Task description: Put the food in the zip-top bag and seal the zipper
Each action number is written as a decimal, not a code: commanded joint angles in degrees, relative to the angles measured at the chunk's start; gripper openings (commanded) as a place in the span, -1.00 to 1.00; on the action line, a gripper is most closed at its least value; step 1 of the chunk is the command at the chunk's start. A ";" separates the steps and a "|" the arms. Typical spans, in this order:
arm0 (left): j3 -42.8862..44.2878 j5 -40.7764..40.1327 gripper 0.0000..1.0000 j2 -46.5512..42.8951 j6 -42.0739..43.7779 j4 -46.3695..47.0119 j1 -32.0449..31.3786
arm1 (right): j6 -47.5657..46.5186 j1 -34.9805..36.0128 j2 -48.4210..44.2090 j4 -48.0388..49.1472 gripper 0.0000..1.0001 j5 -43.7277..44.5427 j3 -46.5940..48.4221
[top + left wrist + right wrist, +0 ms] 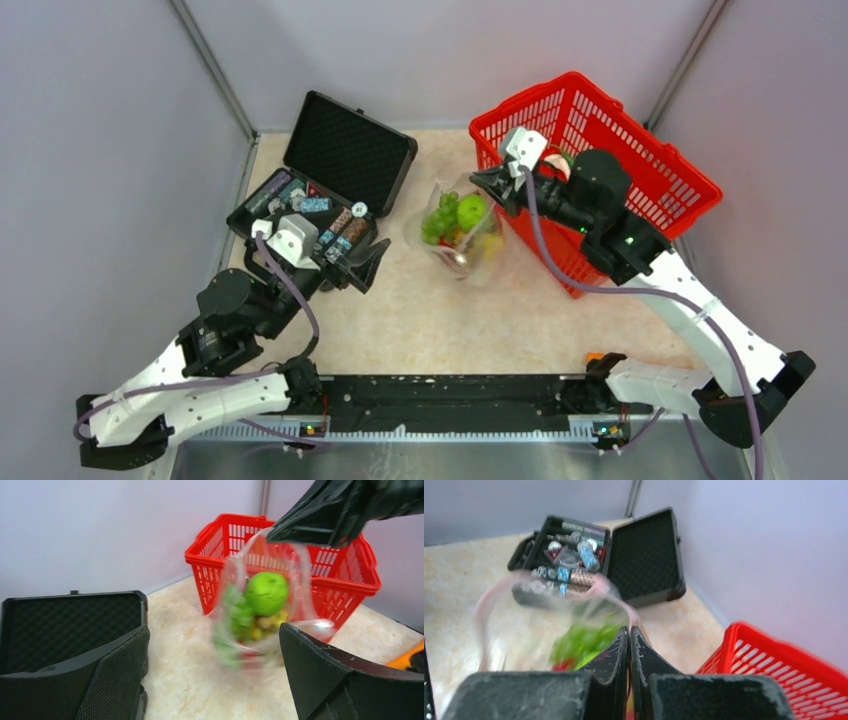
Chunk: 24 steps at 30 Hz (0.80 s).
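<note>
- The right gripper (629,630) has its fingers pressed together, pinching the zip-top bag (455,235) by the mouth edge, where the pink zipper (480,615) loops open.
- The bag hangs mouth up, its long axis running down toward the table (420,320).
- The food sits low inside it: a green pear-like fruit (266,592) and green grapes (438,220).
- The left gripper (365,262) is spread wide and empty, facing the bag.
- A red basket (640,170) stands just behind the bag, and an open black case (350,150) lies to its left.
- The bag is blurred in both wrist views, so I cannot tell whether its bottom touches the table.

clear glossy plastic zip-top bag (472,264), red plastic basket (645,133), matt blk foam-lined case (350,150)
</note>
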 commanded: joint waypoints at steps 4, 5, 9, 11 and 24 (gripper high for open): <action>5.96 -4.28 0.97 1.09 1.28 -0.99 0.03 | -6.33 -0.25 2.51 -7.13 -1.00 -8.65 15.74; 6.12 -3.37 0.97 0.79 0.87 -0.94 0.01 | -6.39 -0.22 2.64 -8.20 -1.00 -9.30 16.16; 6.92 6.26 0.97 1.13 1.54 -2.67 0.03 | -8.90 -0.24 2.20 -13.90 -1.00 -14.55 16.13; 7.76 11.44 0.97 2.80 3.10 -5.30 0.01 | -9.63 -0.26 1.41 -15.38 -1.00 -17.04 14.47; -10.06 23.96 0.97 3.95 11.33 4.23 0.03 | -11.44 -0.26 -0.59 -11.90 -1.00 -28.71 2.54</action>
